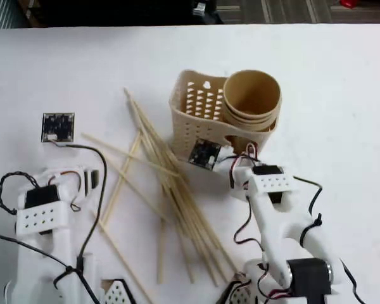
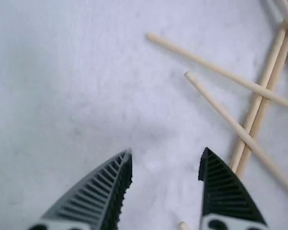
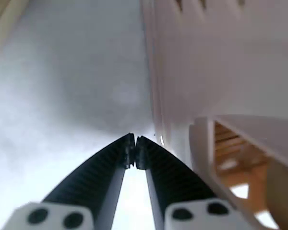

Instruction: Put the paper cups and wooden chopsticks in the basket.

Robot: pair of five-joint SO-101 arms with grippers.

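The paper cups (image 1: 252, 95) sit stacked in the basket (image 1: 191, 109), so that half looks done; the chopsticks (image 1: 175, 183) lie scattered on the table (image 1: 342, 82) beside it. The left gripper (image 2: 165, 158) hangs open near them, the right gripper (image 3: 135, 143) closed on nothing by the basket wall

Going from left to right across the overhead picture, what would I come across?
First the left arm → chopsticks → basket → cups, stacked at the basket's right end.
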